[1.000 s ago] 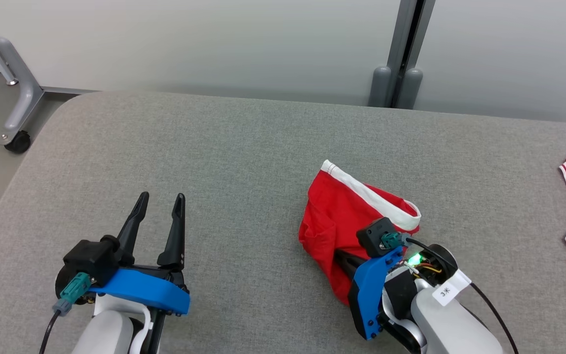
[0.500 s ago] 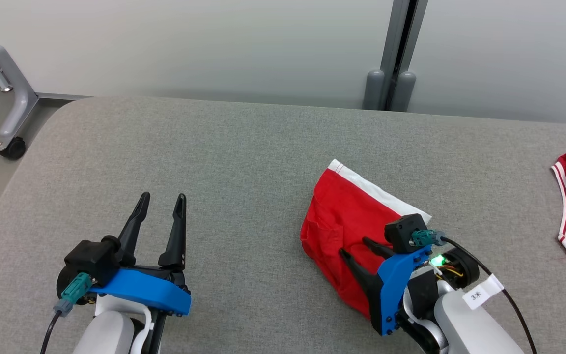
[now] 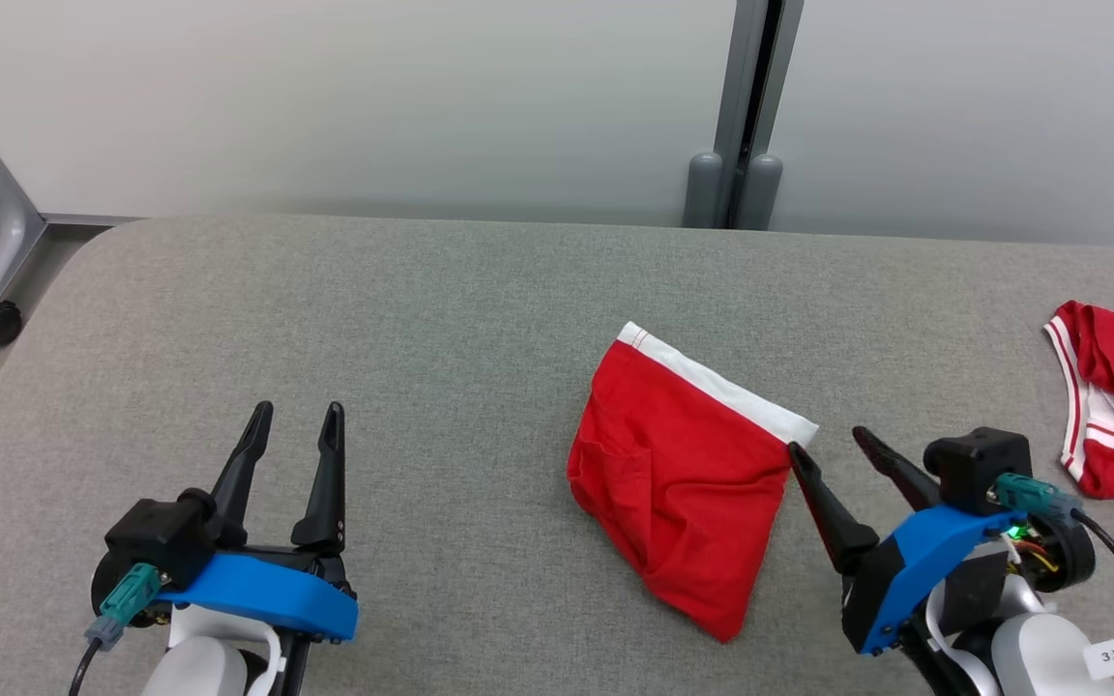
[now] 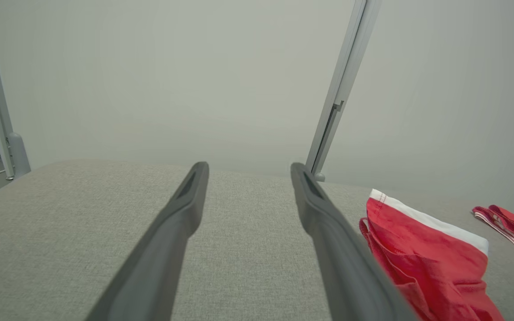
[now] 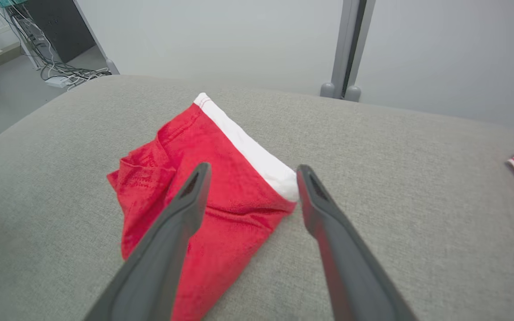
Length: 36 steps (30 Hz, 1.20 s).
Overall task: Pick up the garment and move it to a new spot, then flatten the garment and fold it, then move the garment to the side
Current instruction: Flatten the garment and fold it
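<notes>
garment (image 3: 683, 483): bright red, white waistband
second garment (image 3: 1113, 416): red, white stripes along the edge
table (image 3: 422, 319): grey, woven fleck
my fingers (image 3: 325, 474): black
my wrist brackets (image 3: 257, 594): blue
wall (image 3: 325, 97): pale grey, plain

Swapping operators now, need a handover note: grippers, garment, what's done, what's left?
Left gripper: jaws open, empty, over the grey surface, left of the red garment.
Right gripper: jaws open, empty, at the red garment's right edge by its white waistband.
The red garment lies mid-surface, apparently folded, a few wrinkles. Striped red garment lies apart at far right.
Done: placed, seemingly folded. Left: move it to the side.
</notes>
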### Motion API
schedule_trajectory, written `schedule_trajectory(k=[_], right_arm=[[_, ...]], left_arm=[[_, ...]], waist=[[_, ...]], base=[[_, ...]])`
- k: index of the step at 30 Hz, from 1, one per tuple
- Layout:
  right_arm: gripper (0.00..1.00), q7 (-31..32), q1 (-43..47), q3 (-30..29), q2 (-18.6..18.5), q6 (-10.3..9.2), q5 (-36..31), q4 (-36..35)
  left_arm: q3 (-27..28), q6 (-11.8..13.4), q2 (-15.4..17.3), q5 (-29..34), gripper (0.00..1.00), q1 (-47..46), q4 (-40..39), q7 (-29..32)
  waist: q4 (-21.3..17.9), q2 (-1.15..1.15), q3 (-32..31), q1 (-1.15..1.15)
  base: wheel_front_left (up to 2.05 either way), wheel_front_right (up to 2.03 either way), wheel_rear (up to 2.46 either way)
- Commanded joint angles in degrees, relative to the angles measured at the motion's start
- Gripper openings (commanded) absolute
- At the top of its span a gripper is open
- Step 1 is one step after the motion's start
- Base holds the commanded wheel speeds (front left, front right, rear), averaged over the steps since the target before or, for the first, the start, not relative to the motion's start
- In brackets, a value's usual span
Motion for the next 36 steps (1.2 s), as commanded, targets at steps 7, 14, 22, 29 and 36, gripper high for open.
schedule_trajectory(k=[7, 14, 22, 29, 36], right_arm=[[1.00, -1.85, -4.67, 2.29, 1.09, 0.00, -7.18, 7.36], [0.00, -0.06, -9.51, 9.85, 1.21, 0.00, -8.66, 14.78], [0.00, 2.12, -13.93, 15.16, 0.47, 0.00, -8.63, 23.73], [0.00, 2.12, -17.52, 17.90, 0.90, 0.00, -7.52, 28.83], [0.00, 0.90, -20.80, 21.99, 1.99, 0.00, -5.48, 30.92]], left_arm=[[-0.64, -0.08, -0.05, 0.40, 1.00, -0.88, -0.45, -0.25], [-1.39, -0.08, -0.02, 0.01, 1.00, -1.82, -0.17, -0.25], [-1.84, -0.08, -0.32, -0.34, 1.00, -2.24, 0.02, -0.25], [-1.79, -0.08, -0.54, -0.26, 1.00, -2.77, 0.01, -0.25], [-1.81, -0.08, -0.82, -0.19, 1.00, -3.01, 0.23, -0.25]], waist=[[0.51, 0.00, 0.74, 0.00], [1.76, 0.00, 1.22, 0.00], [3.34, 0.00, 1.77, 0.00], [4.14, 0.00, 2.46, 0.00], [4.56, 0.00, 2.40, 0.00]], base=[[0.00, 0.00, 0.00], [0.00, 0.00, 0.00], [0.00, 0.00, 0.00], [0.00, 0.00, 0.00], [0.00, 0.00, 0.00]])
